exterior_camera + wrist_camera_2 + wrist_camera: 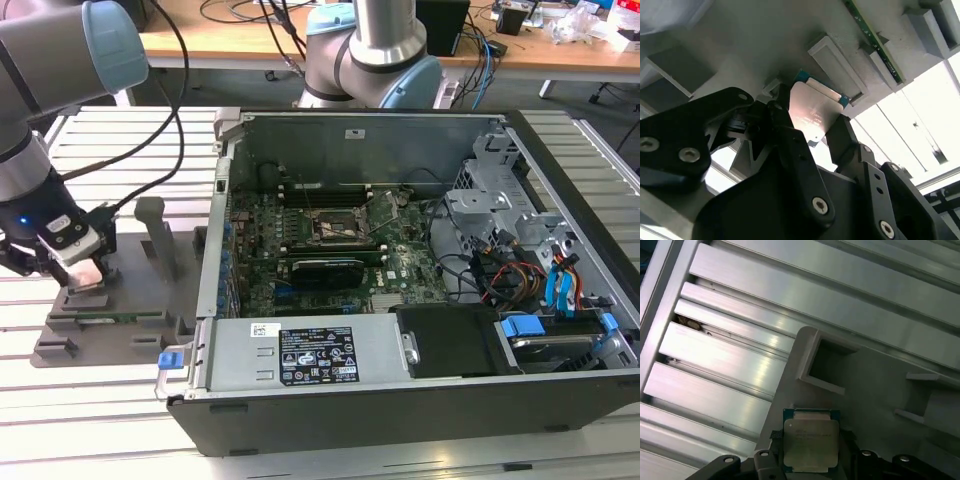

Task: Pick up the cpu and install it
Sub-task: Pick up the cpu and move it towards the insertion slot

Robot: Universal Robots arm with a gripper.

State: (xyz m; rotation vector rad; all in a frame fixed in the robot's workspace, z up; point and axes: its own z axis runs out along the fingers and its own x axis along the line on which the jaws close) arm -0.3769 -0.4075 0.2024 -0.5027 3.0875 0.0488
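In the exterior view the arm (30,170) is at the far left of the frame. Its jaws are down over the grey fixture plate (130,322) on the bench (100,430), and the cpu (86,273) shows as a pale patch at their tip. The open computer case (400,395) takes up the centre and right. The socket (335,228) on its board is well apart from the chip, so you should count the install as wholly left to do. In the second wrist view the jaws are narrowed onto the cpu (812,112), with black fingers (790,127) against opposite edges, so the grasp looks made. In the first wrist view the cpu (810,445) lies metal top up between them, over the plate. You cannot tell whether the chip is clear of the plate, nor whether the socket's frame is open.
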